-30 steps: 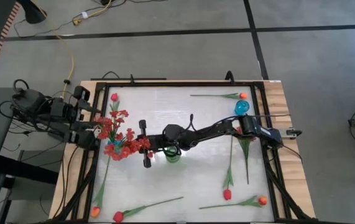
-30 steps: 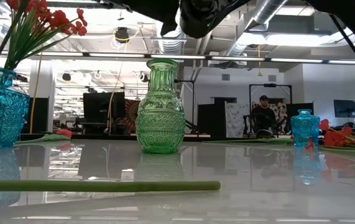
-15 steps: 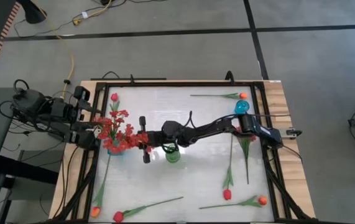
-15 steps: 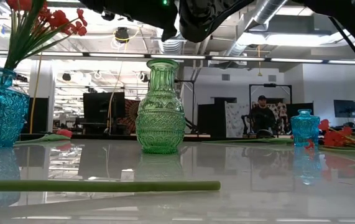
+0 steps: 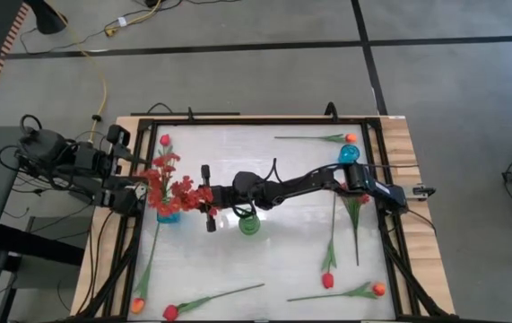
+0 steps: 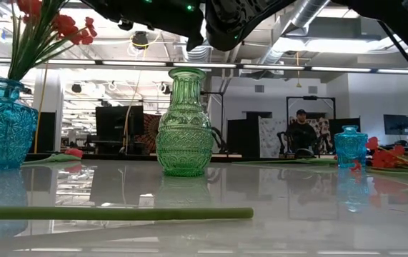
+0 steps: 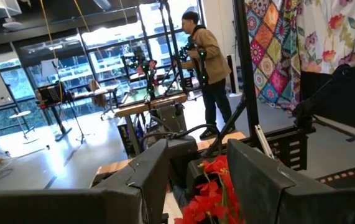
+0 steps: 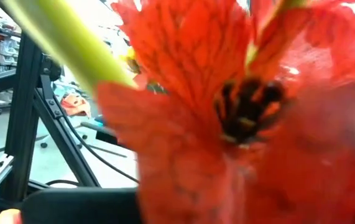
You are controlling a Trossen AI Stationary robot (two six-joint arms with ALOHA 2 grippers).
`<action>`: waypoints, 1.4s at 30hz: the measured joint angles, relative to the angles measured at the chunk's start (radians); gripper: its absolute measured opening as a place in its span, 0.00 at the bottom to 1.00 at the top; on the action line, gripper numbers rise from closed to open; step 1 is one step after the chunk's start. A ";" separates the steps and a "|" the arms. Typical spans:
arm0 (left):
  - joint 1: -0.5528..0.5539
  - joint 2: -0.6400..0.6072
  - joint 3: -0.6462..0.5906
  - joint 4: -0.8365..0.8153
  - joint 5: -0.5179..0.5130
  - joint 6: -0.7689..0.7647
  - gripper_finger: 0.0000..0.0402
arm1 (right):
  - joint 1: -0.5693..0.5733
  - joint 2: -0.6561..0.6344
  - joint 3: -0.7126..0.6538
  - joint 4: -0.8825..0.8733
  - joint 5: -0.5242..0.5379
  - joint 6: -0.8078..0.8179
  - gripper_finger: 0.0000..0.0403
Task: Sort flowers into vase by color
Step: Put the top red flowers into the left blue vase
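A bushy red spray [image 5: 170,184] stands with its green stems in the big blue vase [image 5: 168,215] [image 6: 2,128] at the table's left. Its blooms [image 6: 46,28] fan out above the neck. My right gripper [image 5: 200,199] reaches across the table to the spray from the right, above the green vase [image 5: 249,224] [image 6: 183,125]. Red blooms [image 8: 227,112] and a stem fill its wrist view and hide the place where it meets the spray. My left gripper [image 5: 137,184] [image 7: 196,180] waits open at the left edge, pointing level at the spray [image 7: 211,193].
A small blue vase [image 5: 350,154] [image 6: 349,148] stands at the far right. Single tulips lie flat around the table: orange [image 5: 350,137], red [image 5: 164,141], red [image 5: 327,280], orange [image 5: 377,289], red [image 5: 170,312] with its stem [image 6: 118,213] along the near edge. A black frame [image 5: 238,119] rims the table.
My right gripper has moved slightly toward the table's back edge, still at the red spray. The blooms, which lay spread over the blue vase, have swung toward the back and now stand above it, so the vase shows from above.
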 joint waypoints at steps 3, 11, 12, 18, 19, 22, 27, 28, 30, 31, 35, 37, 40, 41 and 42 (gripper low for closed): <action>0.000 0.000 0.000 -0.005 0.000 0.000 0.38 | -0.002 0.000 0.001 -0.011 0.000 0.004 0.17; 0.000 0.000 0.000 -0.006 0.000 -0.001 0.38 | -0.026 -0.001 0.070 -0.180 -0.026 0.063 0.26; 0.000 0.000 0.000 -0.006 0.000 -0.001 0.38 | -0.027 -0.001 0.076 -0.195 -0.027 0.063 0.29; 0.000 0.000 0.000 -0.006 0.000 -0.002 0.38 | -0.029 -0.001 0.122 -0.270 -0.040 0.098 0.50; 0.000 0.000 0.000 -0.006 0.000 -0.002 0.38 | -0.033 -0.001 0.133 -0.293 -0.039 0.110 0.54; 0.000 0.000 0.000 -0.006 0.000 -0.002 0.38 | -0.044 -0.001 0.166 -0.373 -0.038 0.115 0.65; 0.000 0.000 0.000 -0.011 0.000 -0.003 0.38 | -0.061 -0.001 0.241 -0.573 -0.037 0.115 0.79; 0.000 0.000 0.000 -0.011 0.000 -0.003 0.38 | -0.064 -0.001 0.258 -0.617 -0.037 0.115 0.81; 0.000 0.000 0.000 -0.011 0.000 -0.003 0.38 | -0.073 -0.001 0.292 -0.712 -0.040 0.114 0.84; 0.000 0.000 0.000 -0.011 0.000 -0.003 0.38 | -0.078 -0.001 0.310 -0.763 -0.042 0.108 0.85; 0.000 0.000 0.000 -0.011 0.000 -0.004 0.38 | -0.094 -0.001 0.380 -0.943 -0.042 0.077 0.88; 0.000 0.000 0.000 -0.011 0.000 -0.004 0.38 | -0.098 -0.001 0.414 -1.020 -0.042 0.058 0.89; 0.000 0.000 0.000 -0.011 0.000 -0.004 0.38 | -0.100 -0.001 0.467 -1.149 -0.043 0.030 0.89; 0.000 0.000 0.000 -0.011 0.000 -0.004 0.38 | -0.102 -0.001 0.483 -1.189 -0.044 0.020 0.88; 0.000 0.000 0.000 -0.011 0.000 -0.004 0.38 | -0.103 -0.001 0.501 -1.231 -0.045 0.009 0.88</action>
